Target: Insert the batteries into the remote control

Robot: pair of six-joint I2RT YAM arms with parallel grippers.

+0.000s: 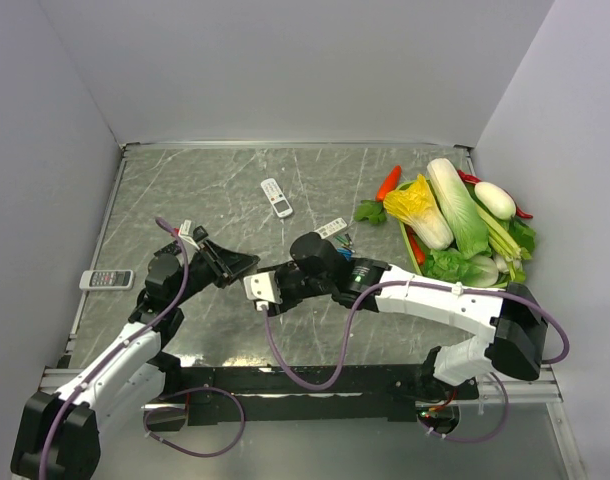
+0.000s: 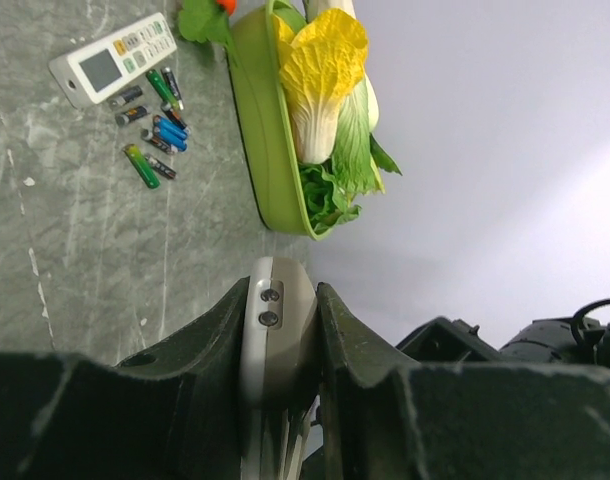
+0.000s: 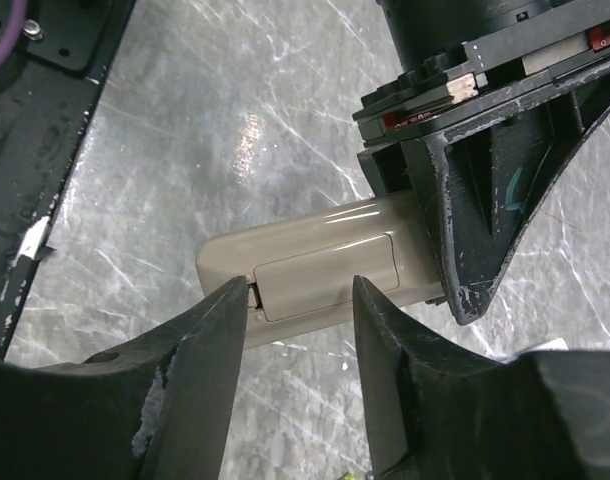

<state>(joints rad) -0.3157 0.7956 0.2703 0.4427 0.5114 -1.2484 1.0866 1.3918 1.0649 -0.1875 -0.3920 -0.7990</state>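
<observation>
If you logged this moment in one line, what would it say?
left gripper: shut on remote control | right gripper: open, at closed battery cover | batteries: loose on table

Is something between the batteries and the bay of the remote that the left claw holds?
Yes. The cover is shut over the bay on the back of the remote control. The batteries lie loose on the table, and the open right claw sits at that cover.
</observation>
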